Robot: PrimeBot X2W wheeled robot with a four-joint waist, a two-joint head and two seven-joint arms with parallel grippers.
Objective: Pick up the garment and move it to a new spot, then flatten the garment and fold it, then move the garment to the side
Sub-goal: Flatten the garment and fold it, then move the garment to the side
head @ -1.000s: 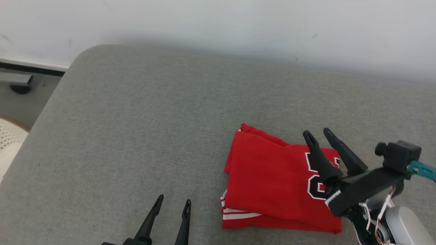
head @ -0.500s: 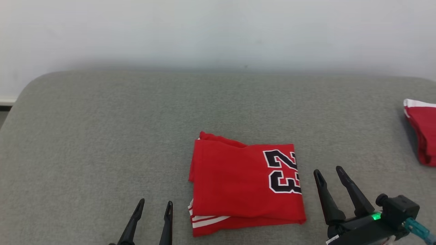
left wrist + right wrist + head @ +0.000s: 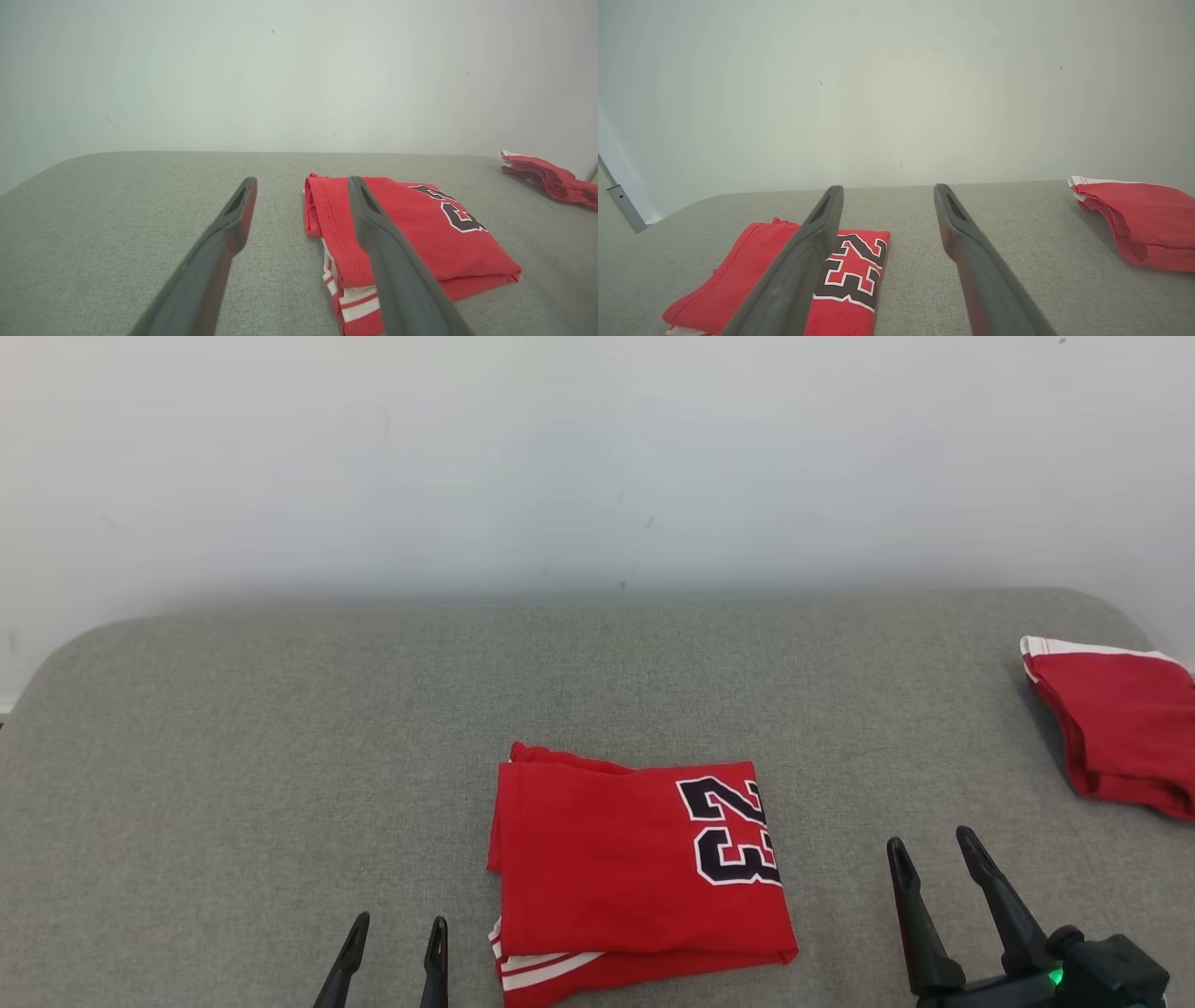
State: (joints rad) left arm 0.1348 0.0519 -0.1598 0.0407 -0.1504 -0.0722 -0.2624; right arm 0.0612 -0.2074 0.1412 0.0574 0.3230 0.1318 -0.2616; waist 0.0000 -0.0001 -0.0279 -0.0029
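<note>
The garment (image 3: 635, 873) is a red jersey with a black number 23, folded into a flat rectangle near the front middle of the grey cushion (image 3: 280, 737). The same garment (image 3: 420, 228) shows in the left wrist view and again (image 3: 850, 275) in the right wrist view. My left gripper (image 3: 395, 933) hovers open at the garment's left, with nothing between its fingers. My right gripper (image 3: 932, 855) stands open to the garment's right, apart from it and empty.
A second red garment (image 3: 1116, 733) with white trim lies bunched at the cushion's right edge, seen again (image 3: 1134, 219) in the right wrist view. A pale wall (image 3: 597, 457) runs behind the cushion. Bare grey surface stretches left and behind the folded jersey.
The head camera has swung right and tilted, bringing the second red garment into view. My right gripper has drawn back off the folded jersey to its right side.
</note>
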